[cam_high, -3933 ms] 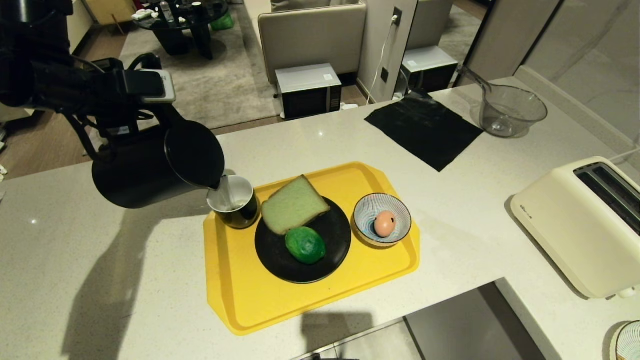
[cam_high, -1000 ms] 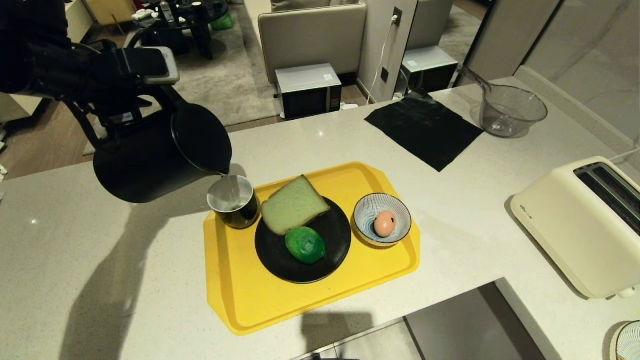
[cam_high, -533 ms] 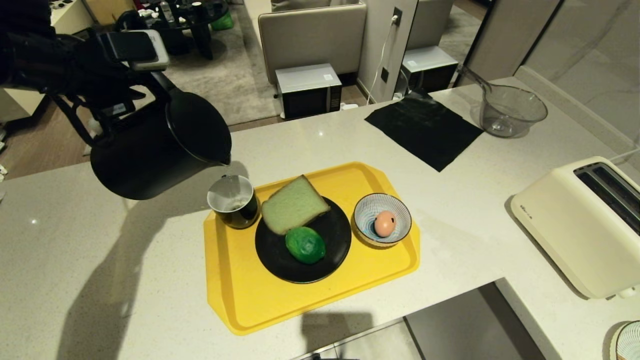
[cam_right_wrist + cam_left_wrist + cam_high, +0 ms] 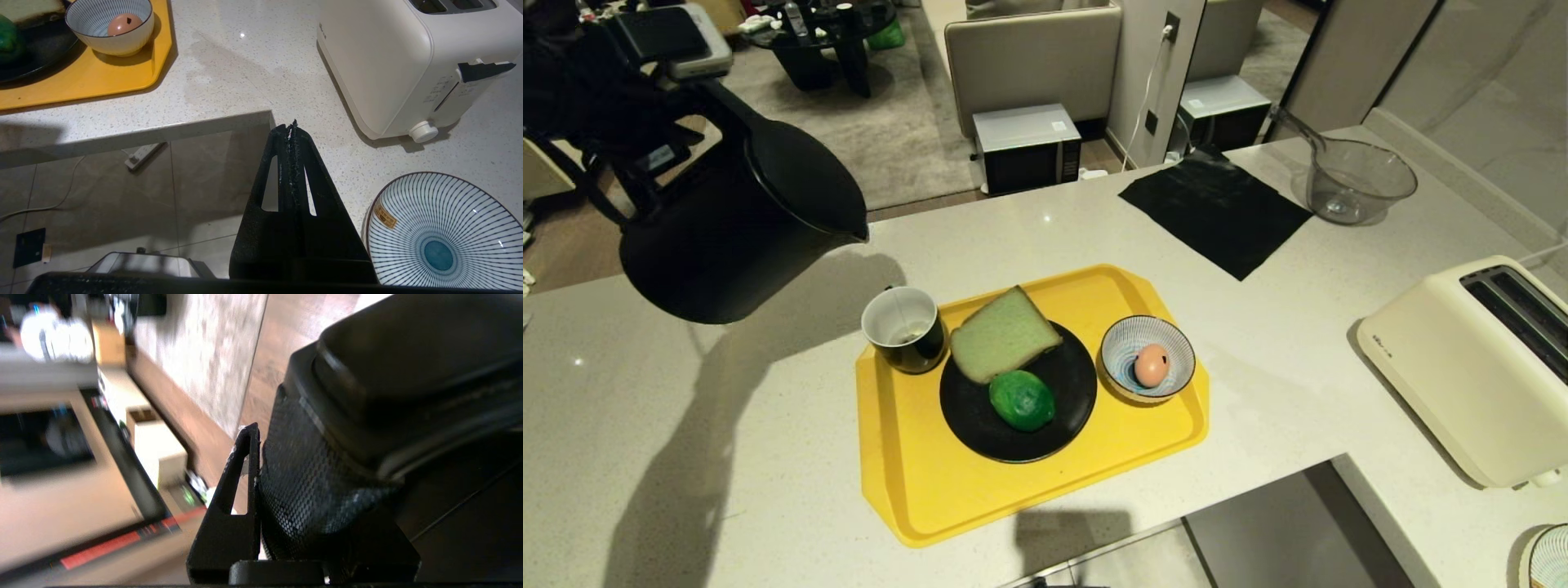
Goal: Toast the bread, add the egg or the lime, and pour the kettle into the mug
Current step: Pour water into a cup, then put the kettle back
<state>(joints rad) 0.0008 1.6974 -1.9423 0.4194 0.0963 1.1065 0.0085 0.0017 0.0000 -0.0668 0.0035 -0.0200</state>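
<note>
Nearest the surface (image 4: 1258, 392) edge, the right tool (image 4: 292, 124) is hanging pressed shut beside the toaster (image 4: 392, 61). Farther in, the yellow tray (image 4: 915, 482) is carrying the lime (image 4: 1021, 399) and bread (image 4: 1001, 333) on a black plate (image 4: 1062, 425), with the mug (image 4: 904, 329) alongside. Beyond, the left tool (image 4: 255, 486) is gripping the kettle (image 4: 735, 237) handle, tilted above the surface, well apart from the mug.

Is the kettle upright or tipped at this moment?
Tipped. The kettle hangs in the left gripper, lid facing sideways, spout angled down, off to the side of the mug.
</note>
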